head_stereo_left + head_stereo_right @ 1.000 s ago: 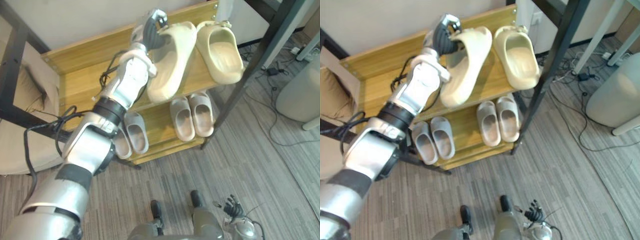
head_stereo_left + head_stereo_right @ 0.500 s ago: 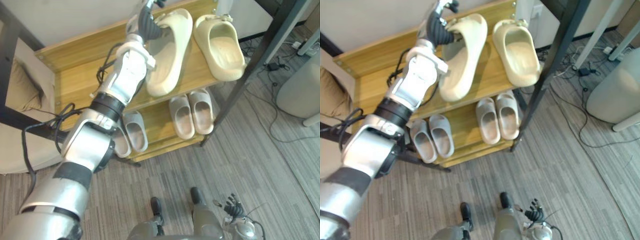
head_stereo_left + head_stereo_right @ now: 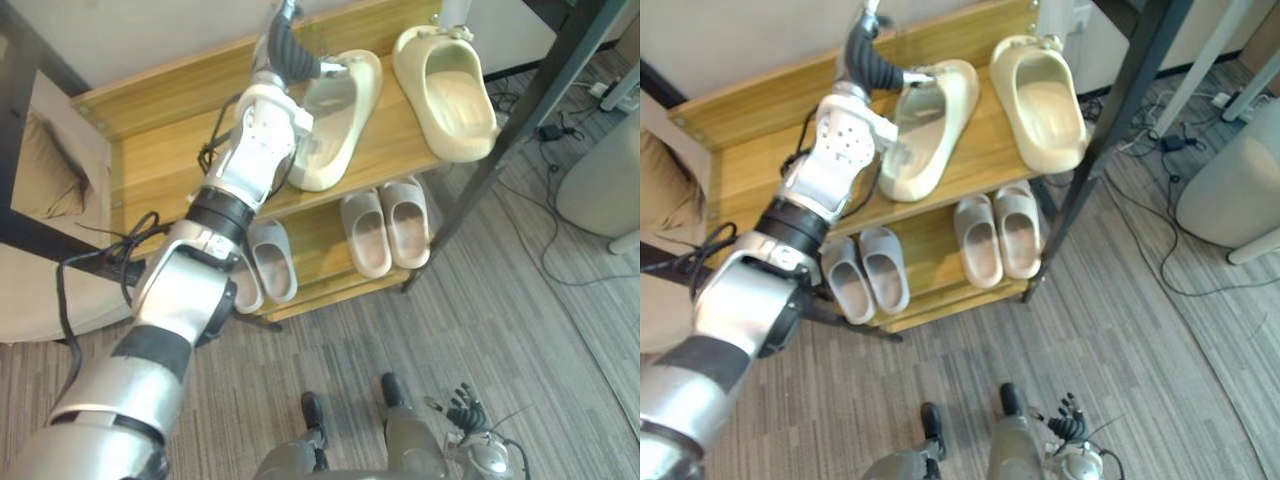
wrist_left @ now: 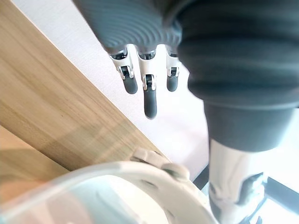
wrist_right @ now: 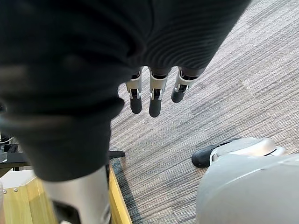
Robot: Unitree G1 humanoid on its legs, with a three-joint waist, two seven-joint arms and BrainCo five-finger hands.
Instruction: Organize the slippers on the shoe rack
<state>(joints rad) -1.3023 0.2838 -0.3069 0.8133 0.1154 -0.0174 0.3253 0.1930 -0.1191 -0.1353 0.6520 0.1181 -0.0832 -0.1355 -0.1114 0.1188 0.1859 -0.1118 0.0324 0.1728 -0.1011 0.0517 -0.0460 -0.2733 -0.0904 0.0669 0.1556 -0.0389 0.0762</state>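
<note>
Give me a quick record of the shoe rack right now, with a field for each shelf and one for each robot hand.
Rack: wooden shoe rack against the wall
Top shelf: left cream slipper lying at an angle; right cream slipper beside it, not touching
Lower shelf: beige pair at the right; grey pair at the left, partly behind the arm
Left robot hand: at the far end of the left cream slipper, fingers straight, open
Right robot hand: low over the carpet, open, holding nothing
</note>
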